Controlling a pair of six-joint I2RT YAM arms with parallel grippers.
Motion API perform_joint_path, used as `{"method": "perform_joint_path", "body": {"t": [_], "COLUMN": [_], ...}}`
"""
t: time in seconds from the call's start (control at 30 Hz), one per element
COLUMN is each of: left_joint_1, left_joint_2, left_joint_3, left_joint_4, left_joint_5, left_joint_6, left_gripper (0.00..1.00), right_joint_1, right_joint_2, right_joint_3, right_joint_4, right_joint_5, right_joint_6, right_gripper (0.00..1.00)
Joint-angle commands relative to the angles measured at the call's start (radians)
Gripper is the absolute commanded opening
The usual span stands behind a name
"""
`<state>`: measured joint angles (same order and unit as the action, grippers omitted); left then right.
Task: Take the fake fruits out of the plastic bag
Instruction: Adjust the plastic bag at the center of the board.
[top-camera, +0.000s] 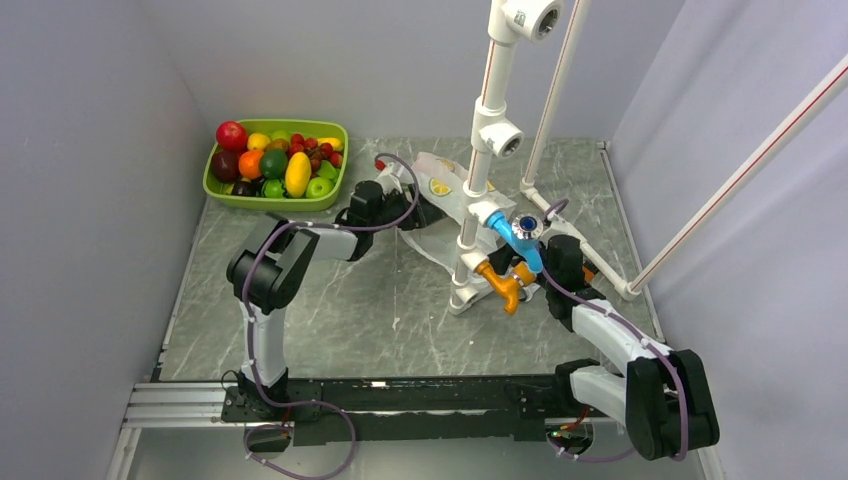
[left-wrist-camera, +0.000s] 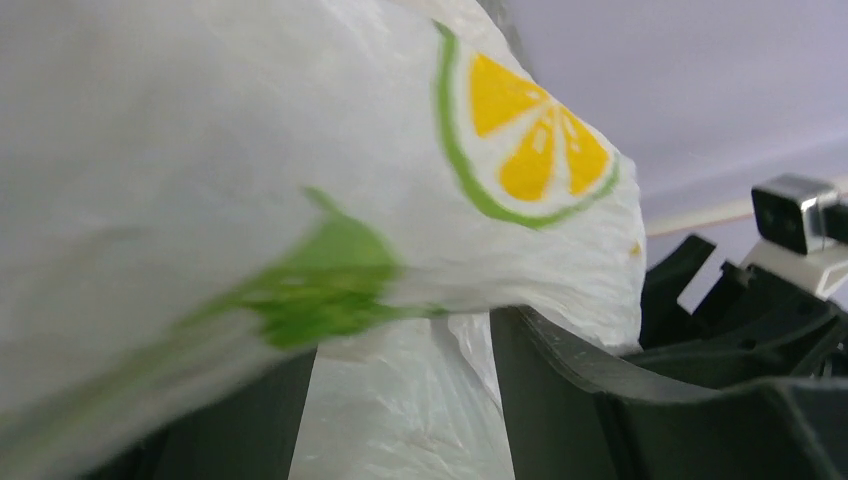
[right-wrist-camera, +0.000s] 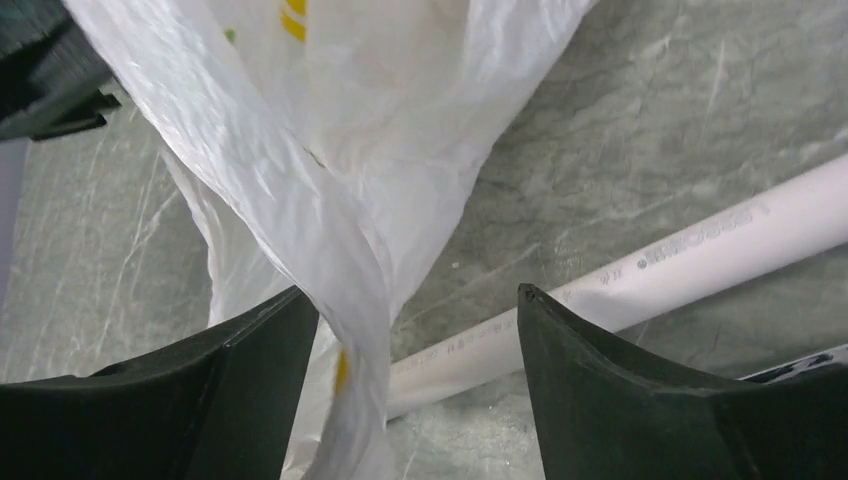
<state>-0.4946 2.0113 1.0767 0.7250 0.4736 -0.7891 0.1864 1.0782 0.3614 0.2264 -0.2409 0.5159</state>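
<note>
Plastic bag (top-camera: 436, 172) was mid-surface (top-camera: 380, 310), right by the white pipe frame (top-camera: 482, 150), between both arms. Left tool (left-wrist-camera: 400, 400) was open, with bag film bulging down between its fingers. Right tool (right-wrist-camera: 415, 350) was open too, with a twisted strip of bag hanging in the gap.

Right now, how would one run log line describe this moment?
left hand: open, plastic bag film in gap | right hand: open, twisted bag strand in gap | bag contents: hidden

Left claw (top-camera: 427, 207) at plastic bag (top-camera: 441, 180); green tray (top-camera: 270, 202) back-left.
</note>
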Motion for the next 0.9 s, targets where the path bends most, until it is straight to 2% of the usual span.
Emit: {"method": "perform_joint_path", "body": {"t": [0.0,0.1,0.17,0.23,0.4,0.53,0.57,0.63,0.7,0.73,0.8,0.87], "left_joint_1": [-0.074,-0.112,-0.127,-0.134,-0.139,-0.147,-0.151,-0.161,-0.161,-0.162,-0.162,-0.162], "left_joint_2": [-0.077,-0.08,-0.08,-0.073,-0.061,-0.078,-0.083,-0.084,-0.078,-0.067,-0.041,-0.004], "left_joint_3": [-0.035,-0.04,-0.041,-0.05,-0.078,-0.121,-0.132,-0.162,-0.182,-0.184,-0.164,-0.136], "left_joint_4": [0.053,0.032,0.018,0.036,0.078,0.099,0.102,0.132,0.186,0.204,0.215,0.233], "left_joint_5": [-0.003,-0.07,-0.114,-0.148,-0.166,-0.196,-0.214,-0.256,-0.288,-0.306,-0.337,-0.372], "left_joint_6": [0.07,0.122,0.144,0.158,0.135,0.125,0.123,0.11,0.09,0.078,0.067,0.035], "left_gripper": [0.67,0.66,0.66,0.66,0.65,0.63,0.62,0.6,0.6,0.6,0.6,0.58], "right_joint_1": [-0.003,-0.002,0.008,0.04,0.08,0.082,0.082,0.085,0.098,0.107,0.124,0.13], "right_joint_2": [-0.003,0.044,0.079,0.096,0.177,0.238,0.248,0.248,0.214,0.195,0.163,0.137], "right_joint_3": [0.053,0.088,0.126,0.17,0.269,0.336,0.343,0.34,0.318,0.313,0.317,0.332], "right_joint_4": [0.018,0.059,0.069,0.041,-0.005,0.025,0.034,0.082,0.125,0.128,0.112,0.083], "right_joint_5": [-0.044,-0.113,-0.132,-0.07,0.091,0.094,0.083,0.057,0.041,0.043,0.047,0.045], "right_joint_6": [-0.043,-0.02,-0.008,-0.026,-0.078,-0.094,-0.088,-0.076,-0.067,-0.067,-0.064,-0.053], "right_gripper": [0.77,0.8,0.89,0.98,1.0,0.98,0.93,0.71,0.37,0.24,0.1,0.07]}}
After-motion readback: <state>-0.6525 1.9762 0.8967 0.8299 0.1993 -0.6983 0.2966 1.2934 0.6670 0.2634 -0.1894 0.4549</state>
